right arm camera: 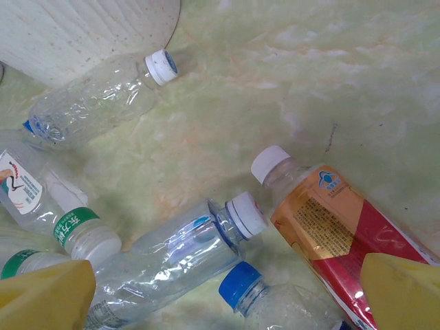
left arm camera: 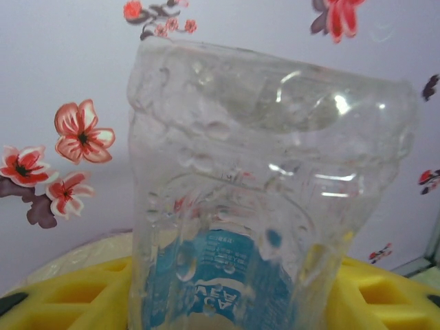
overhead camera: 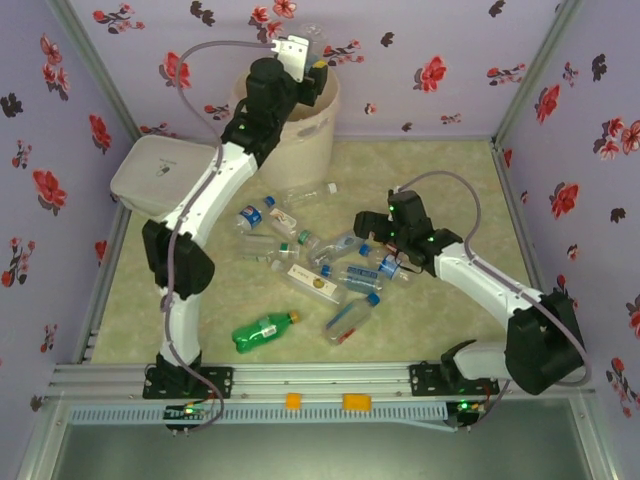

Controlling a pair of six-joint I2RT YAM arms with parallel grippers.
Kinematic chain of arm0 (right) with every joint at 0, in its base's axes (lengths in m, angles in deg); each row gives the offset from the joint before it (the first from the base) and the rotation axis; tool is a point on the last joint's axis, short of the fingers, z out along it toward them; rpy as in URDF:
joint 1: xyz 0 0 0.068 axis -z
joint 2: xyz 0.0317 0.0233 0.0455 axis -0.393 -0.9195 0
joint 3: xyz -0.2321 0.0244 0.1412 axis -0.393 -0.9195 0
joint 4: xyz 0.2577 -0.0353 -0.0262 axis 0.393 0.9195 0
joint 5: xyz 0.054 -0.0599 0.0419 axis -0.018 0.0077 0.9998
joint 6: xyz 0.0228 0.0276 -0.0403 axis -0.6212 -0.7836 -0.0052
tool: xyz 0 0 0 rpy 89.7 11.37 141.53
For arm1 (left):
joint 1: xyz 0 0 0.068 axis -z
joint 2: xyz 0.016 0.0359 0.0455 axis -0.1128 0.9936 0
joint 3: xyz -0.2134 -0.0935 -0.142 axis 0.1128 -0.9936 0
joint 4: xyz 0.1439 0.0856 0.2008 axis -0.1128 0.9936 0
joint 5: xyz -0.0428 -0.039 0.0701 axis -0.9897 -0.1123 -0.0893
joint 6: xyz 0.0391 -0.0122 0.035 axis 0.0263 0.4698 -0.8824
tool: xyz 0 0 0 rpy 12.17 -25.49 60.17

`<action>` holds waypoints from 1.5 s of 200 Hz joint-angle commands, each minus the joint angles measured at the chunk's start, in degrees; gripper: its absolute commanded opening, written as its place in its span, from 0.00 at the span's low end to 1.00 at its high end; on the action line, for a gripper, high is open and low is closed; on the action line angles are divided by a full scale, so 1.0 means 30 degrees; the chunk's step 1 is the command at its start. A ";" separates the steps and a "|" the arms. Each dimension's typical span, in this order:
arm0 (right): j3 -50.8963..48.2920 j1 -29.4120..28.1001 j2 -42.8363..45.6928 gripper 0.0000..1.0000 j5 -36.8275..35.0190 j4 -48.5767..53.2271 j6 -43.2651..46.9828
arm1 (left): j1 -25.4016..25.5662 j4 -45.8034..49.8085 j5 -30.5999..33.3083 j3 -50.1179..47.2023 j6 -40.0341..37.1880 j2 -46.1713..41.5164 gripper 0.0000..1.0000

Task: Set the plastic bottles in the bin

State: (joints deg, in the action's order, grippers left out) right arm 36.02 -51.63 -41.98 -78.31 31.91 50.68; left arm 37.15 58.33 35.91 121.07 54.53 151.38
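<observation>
One clear bottle (left arm camera: 261, 172) is pinched between the yellow fingers (left arm camera: 62, 299) of the left pincer (left arm camera: 227, 309). Its blue label sits low by the jaws and its base points up at the flowered wall. In the top view that arm is at the upper middle of the frame, directly over the mouth of the bin (overhead camera: 312, 135), so I'd call this bottle one release away from done. The right pincer (right arm camera: 223, 292) is spread wide with nothing between its fingers, hovering low over the pile at frame centre. Closest under it are a blue-capped bottle (right arm camera: 240, 285) at the bottom edge and a red-labelled bottle (right arm camera: 330, 234) at lower right. About a dozen more bottles (overhead camera: 350, 320) lie scattered on the table (overhead camera: 450, 180), and a green bottle (overhead camera: 265, 330) sits apart at the pile's lower left. A flat white box (overhead camera: 165, 170) at left is not the target. I can't see inside the bin, so the count already in is unknown. My read is that most of the job is left.
</observation>
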 commanded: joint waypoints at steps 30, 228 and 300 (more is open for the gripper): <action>-0.0101 0.0151 0.1301 1.00 -0.1359 0.1579 0.0416 | -0.0670 0.0980 -0.0205 0.2622 -0.0743 0.2733 0.45; 0.1977 0.1138 -0.1358 1.00 -0.1770 0.5829 0.4814 | -0.0026 0.4135 -0.3338 0.0004 0.1014 -0.2694 1.00; 0.4878 0.1869 -0.5008 0.96 -0.0576 0.8528 0.7248 | 0.1581 -0.1898 -0.3459 -1.4321 0.2897 -1.0720 1.00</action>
State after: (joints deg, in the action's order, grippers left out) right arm 47.64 -47.06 -55.18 -81.78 52.57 68.40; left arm 42.62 59.40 25.86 87.59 57.96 122.31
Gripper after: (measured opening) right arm 0.969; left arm 0.997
